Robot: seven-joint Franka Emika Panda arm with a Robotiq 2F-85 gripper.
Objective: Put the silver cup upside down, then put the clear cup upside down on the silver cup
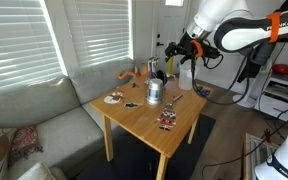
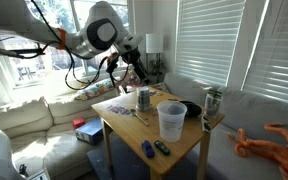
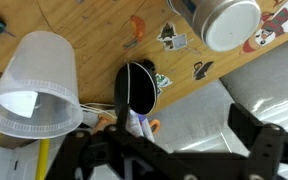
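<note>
Gripper point(image 2: 136, 68) spread wide, empty (hanging above the table's point(image 2: 194, 145) far side). Silver cup point(image 2: 143, 98) stands apart from clear cup point(image 2: 171, 120), which sits mouth-up.

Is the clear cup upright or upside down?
Upright. The clear cup stands on its narrow base, wide open rim facing up.

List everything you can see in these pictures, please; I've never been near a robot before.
Silver cup: one, shiny grey, mid-table.
Clear cup: one, translucent whitish, on the table near its edge.
Black bowl: one, black, on the table beside the clear cup.
Stickers: several, multicoloured, scattered on the tabletop.
Octopus toy: one, orange, on the sofa.
Table: one, light wood, room centre.
Sofa: one, grey, beside the table.
Robot arm: one, white, above the table's end; jaws open, holding nothing.
</note>
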